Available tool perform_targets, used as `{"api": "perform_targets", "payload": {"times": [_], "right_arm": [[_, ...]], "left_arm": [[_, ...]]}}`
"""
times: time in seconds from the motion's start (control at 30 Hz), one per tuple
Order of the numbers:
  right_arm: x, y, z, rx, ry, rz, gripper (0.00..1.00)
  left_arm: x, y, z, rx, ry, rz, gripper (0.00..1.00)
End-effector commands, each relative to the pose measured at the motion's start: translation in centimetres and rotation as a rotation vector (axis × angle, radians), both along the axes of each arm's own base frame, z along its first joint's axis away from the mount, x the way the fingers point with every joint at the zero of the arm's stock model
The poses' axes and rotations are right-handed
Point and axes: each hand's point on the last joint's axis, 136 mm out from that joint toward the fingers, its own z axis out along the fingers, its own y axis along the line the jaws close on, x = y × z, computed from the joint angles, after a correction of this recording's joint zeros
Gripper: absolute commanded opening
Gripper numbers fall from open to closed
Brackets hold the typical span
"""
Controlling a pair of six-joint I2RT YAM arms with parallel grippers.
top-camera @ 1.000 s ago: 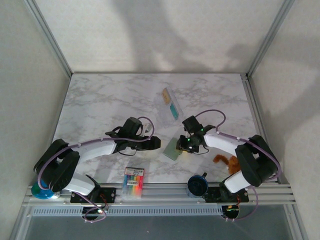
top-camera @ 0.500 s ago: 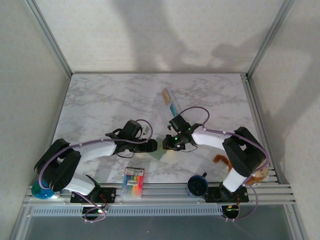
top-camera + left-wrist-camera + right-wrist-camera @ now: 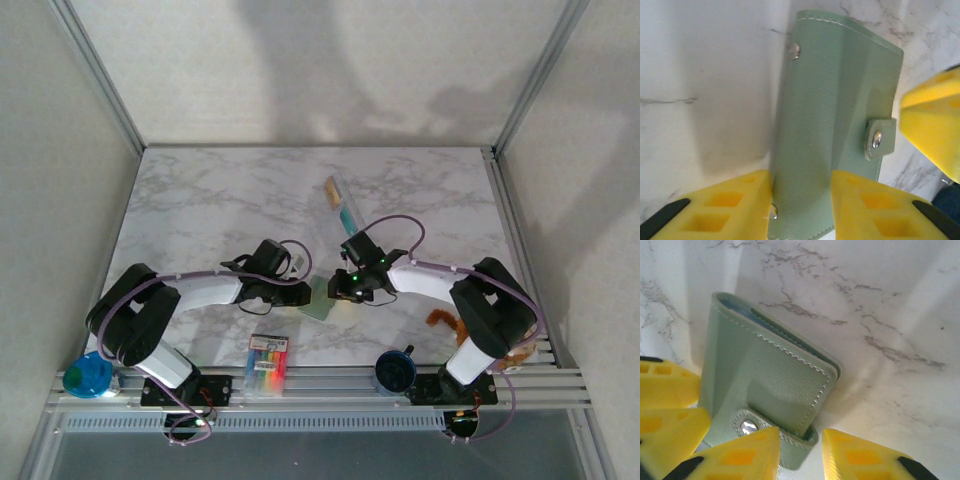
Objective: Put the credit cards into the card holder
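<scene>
Left gripper (image 3: 801, 187), wide a second ago, has clamped the card holder (image 3: 835, 85) from 9 o'clock at table centre. Right gripper (image 3: 801, 440) keeps its pinch at 3 o'clock. Holder looks braced for opening; credit cards (image 3: 341, 206) lie in a clear case at its 12 o'clock.

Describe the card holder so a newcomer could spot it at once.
On the marble table, look just in front of centre. The card holder is the small grey-green folded wallet with a snap strap, held between the left hand and the right hand. Unlike the marker pack nearer the front edge, it is plain and one colour.
</scene>
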Motion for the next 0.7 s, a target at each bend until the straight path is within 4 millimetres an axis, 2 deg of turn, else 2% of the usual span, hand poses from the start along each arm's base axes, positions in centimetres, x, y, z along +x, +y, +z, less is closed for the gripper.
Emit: {"api": "perform_targets", "payload": {"times": [0.0, 0.07, 0.1, 0.27, 0.33, 0.37, 0.43, 0.47, 0.53, 0.57, 0.67], "right_arm": [[-0.5, 0.8, -0.9, 0.014, 0.005, 0.004, 0.28], [-0.4, 1.5, -0.7, 0.036, 0.002, 0.018, 0.27], [-0.4, 1.8, -0.5, 0.042, -0.003, 0.023, 0.27], [-0.3, 3.6, -0.2, 0.088, -0.034, 0.056, 0.25], [-0.3, 4.2, -0.3, 0.105, -0.028, 0.071, 0.24], [-0.2, 4.4, -0.3, 0.108, -0.031, 0.074, 0.23], [-0.2, 4.7, -0.3, 0.113, -0.045, 0.082, 0.20], [-0.1, 4.8, -0.4, 0.119, -0.055, 0.092, 0.19], [-0.1, 5.2, -0.3, 0.128, -0.064, 0.118, 0.17], [-0.2, 5.4, -0.3, 0.132, -0.064, 0.130, 0.16], [-0.4, 5.7, -0.1, 0.150, -0.079, 0.152, 0.14]], "left_arm": [[-0.2, -1.4, 1.2, -0.075, 0.011, -0.052, 0.25], [-0.4, -1.4, 1.5, -0.087, 0.011, -0.056, 0.16], [-0.4, -1.5, 1.6, -0.094, 0.010, -0.054, 0.14], [-0.6, -1.7, 2.6, -0.129, 0.001, -0.061, 0.17], [-0.6, -1.3, 2.6, -0.120, -0.003, -0.041, 0.24], [-0.4, -0.8, 2.3, -0.101, 0.000, -0.012, 0.35], [0.5, 1.5, 1.0, 0.010, -0.002, 0.092, 0.54], [1.0, 3.2, 0.3, 0.089, -0.012, 0.148, 0.58], [1.0, 5.2, -0.6, 0.150, -0.008, 0.196, 0.60], [0.8, 5.4, -0.6, 0.132, 0.004, 0.202, 0.59], [0.0, 4.2, 0.1, 0.034, 0.033, 0.172, 0.54]]}}
